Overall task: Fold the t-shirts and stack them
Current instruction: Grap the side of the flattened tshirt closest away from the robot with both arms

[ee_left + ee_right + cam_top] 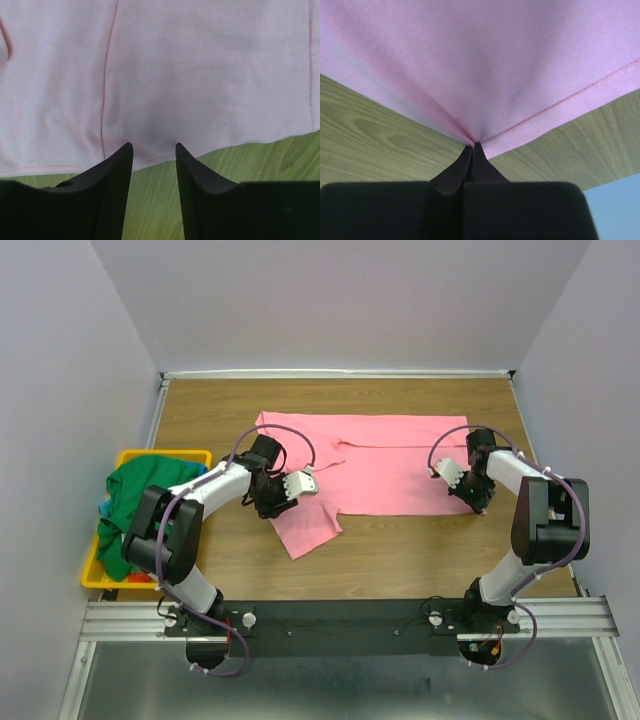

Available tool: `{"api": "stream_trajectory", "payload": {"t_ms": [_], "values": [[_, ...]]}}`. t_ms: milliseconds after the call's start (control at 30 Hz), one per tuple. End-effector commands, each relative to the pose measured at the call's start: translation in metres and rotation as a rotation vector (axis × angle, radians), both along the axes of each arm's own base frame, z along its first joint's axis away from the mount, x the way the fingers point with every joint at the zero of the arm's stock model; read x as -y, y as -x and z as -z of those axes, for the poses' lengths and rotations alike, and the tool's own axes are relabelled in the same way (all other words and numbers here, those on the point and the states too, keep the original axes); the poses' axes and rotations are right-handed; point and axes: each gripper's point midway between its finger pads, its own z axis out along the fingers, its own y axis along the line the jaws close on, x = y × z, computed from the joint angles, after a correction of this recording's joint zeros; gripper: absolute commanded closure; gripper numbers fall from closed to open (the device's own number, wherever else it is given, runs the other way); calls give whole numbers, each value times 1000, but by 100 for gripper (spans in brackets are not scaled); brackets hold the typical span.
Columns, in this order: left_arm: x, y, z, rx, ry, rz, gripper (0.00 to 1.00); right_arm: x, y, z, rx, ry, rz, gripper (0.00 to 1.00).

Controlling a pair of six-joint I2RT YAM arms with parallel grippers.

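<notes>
1. Grey metal rail (120, 615) along the near edge, both arm bases bolted on, left and right.
2. Wood table (400, 550) just past the rail, grain running side to side.
3. Yellow bin (92, 578) at near left, beside the table's left edge. Green shirt (135, 490) heaped in it and spilling over the rim. Blue bit (104, 508) and orange bit (140, 580) poking out from under the green. Left arm's elbow above the bin.
4. Left gripper (272, 502) down at the left part of the pink shirt (390, 465), next to a flap pointing toward the near edge.
5. Left wrist view: left gripper (154, 147) spread, black fingers (112, 170) apart, tips right at the hem of the pink shirt (200, 75). Cloth slightly puckered in the gap, not pinched. Table (250, 165) showing below the hem.
6. Right gripper (478, 498) at the shirt's near right corner.
7. Right wrist view: right gripper (472, 146) pressed together, pinching the pink shirt (485, 60) at its stitched edge. Cloth drawn into a point at the tips and fanning out beyond. Table (370, 135) on both sides of the pinch.
8. Pink shirt otherwise flat on the table, mid to far, stretched side to side between the two grippers, well apart from the bin.
</notes>
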Motion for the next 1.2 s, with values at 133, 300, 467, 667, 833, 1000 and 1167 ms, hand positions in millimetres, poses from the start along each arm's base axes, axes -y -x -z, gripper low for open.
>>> {"api": "stream_trajectory", "payload": {"t_ms": [133, 300, 467, 667, 833, 1000, 1167], "values": [[-16, 16, 36, -66, -112, 7, 59, -1, 0, 4, 6, -9, 25, 99], [-13, 19, 27, -71, -96, 26, 87, -1, 4, 1, 6, -9, 25, 99], [-10, 28, 5, -97, -65, 33, 100, -4, 8, -10, 12, -20, 28, 100], [-11, 47, -11, -121, -35, 45, 100, -4, 23, -27, 4, -39, 26, 99], [-14, 56, -27, -113, -4, 45, 100, -2, 40, -37, -4, -44, 21, 99], [-24, 40, -53, -83, 19, 9, 100, 4, 34, -51, 33, -52, 32, 99], [-23, 14, -68, -68, 50, -23, 100, 5, 6, -58, 47, -83, 55, 99]]}}
